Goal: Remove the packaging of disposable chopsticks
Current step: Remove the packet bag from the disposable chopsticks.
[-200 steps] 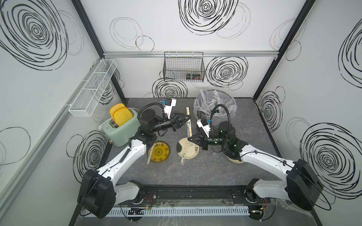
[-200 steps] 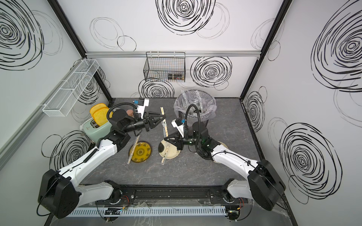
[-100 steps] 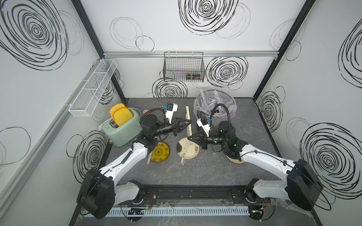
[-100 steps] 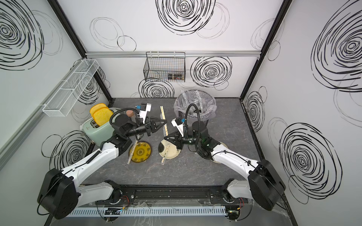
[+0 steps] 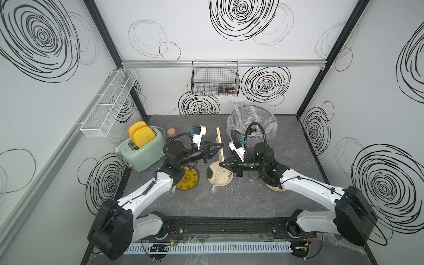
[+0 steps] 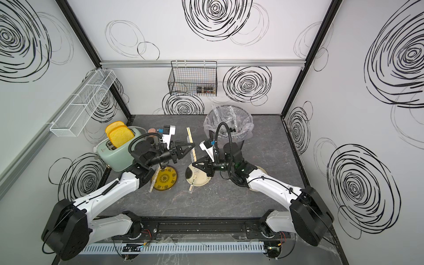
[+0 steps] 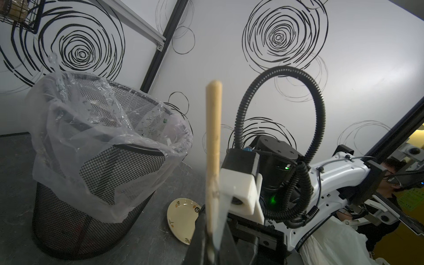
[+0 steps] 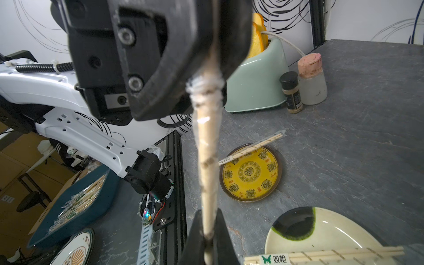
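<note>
One held chopstick pair (image 5: 218, 136) — axis roughly upright.

Just beside my right gripper (image 8: 207, 238), the wrapped pair (image 8: 332, 253) lying across the pale plate (image 8: 332, 227) carries a white label (image 8: 274, 259): a green butterfly and the characters 双枪; the packaging (image 8: 206, 137) running up from that gripper's tips shows dark marks too blurred for me to read; farther out, the yellow plate (image 8: 250, 174) is ringed with seal-style characters I cannot make out; beyond my left gripper (image 7: 212, 241), a cream dish (image 7: 181, 218) bears small dark characters, unreadable.
</note>
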Available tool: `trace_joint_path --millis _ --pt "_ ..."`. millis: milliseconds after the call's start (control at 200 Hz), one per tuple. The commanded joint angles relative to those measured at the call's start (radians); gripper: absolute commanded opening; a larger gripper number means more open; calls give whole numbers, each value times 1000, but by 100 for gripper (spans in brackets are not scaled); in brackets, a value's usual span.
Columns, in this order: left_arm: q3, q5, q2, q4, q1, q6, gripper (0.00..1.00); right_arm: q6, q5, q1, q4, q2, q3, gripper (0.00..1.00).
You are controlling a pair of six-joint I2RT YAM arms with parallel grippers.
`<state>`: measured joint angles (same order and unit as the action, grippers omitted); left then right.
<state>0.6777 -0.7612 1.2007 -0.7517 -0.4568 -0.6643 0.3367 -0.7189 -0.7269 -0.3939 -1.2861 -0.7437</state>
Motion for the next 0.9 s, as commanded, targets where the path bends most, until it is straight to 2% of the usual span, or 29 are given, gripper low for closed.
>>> trace_joint_path --millis 0,380,480,680,896 --pt "-48 -37 -8 13 -45 -21 11 -8 27 -2 -94 4 -83 0" --pt "-131 -2 -20 -47 -95 -44 13 -8 33 -2 -97 1 -92 0" --pt "-132 2 -28 -40 -98 -42 16 -7 32 -2 -99 -3 -89 0" --pt "-61 -4 -68 19 -51 -25 28 -8 22 -6 -100 -4 -69 0" --pt "55 -45 -70 98 17 13 52 -11 21 -13 -100 3 -51 0"
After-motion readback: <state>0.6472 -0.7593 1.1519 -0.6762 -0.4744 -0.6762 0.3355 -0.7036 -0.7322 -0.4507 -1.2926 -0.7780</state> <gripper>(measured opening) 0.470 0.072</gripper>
